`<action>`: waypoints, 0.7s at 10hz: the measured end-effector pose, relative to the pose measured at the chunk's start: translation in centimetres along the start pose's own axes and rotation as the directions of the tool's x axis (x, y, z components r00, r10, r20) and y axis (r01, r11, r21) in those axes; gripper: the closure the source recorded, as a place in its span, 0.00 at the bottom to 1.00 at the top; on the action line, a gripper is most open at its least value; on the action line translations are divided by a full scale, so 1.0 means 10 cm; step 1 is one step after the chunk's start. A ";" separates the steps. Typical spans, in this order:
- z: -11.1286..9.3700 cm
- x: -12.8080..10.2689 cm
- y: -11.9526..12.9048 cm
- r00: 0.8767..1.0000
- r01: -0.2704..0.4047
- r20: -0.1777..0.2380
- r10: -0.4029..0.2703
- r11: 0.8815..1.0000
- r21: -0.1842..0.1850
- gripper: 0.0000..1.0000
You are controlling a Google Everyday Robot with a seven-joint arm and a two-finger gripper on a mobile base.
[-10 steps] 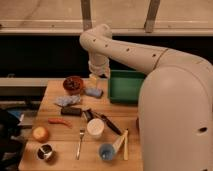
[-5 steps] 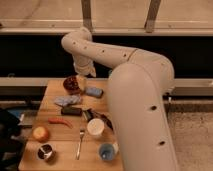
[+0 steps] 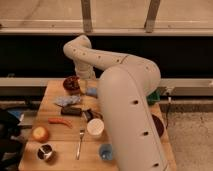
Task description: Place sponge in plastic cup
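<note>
Gripper (image 3: 83,86) hangs over the far side of the table (image 3: 55,92), between the dark red bowl (image 3: 71,83) and the sponge (image 3: 91,91). Its jaws are spread and, as far as I can make out, empty. The sponge lies on the table just beside it. The plastic cup (image 3: 106,151) stands at the near edge, well apart.

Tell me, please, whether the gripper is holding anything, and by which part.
Nothing appears to be held. The gripper hangs open near the back of the table, between the red bowl and the sponge, which lies on the tabletop.
</note>
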 end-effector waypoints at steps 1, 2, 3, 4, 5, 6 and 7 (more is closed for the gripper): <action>0.01 -0.07 -0.05 1.000 0.024 0.002 -0.024 1.000 0.010 0.31; 0.02 -0.15 -0.11 0.999 0.042 0.006 -0.042 0.999 0.022 0.31; 0.03 -0.23 -0.17 0.999 0.051 0.011 -0.052 0.998 0.037 0.31; 0.05 -0.27 -0.21 0.998 0.049 0.023 -0.050 0.998 0.043 0.31; 0.07 -0.29 -0.26 0.998 0.039 0.038 -0.040 0.998 0.041 0.31; 0.10 -0.30 -0.29 0.998 0.023 0.061 -0.025 0.999 0.033 0.31; 0.10 -0.27 -0.31 0.998 0.010 0.069 -0.012 0.999 0.030 0.31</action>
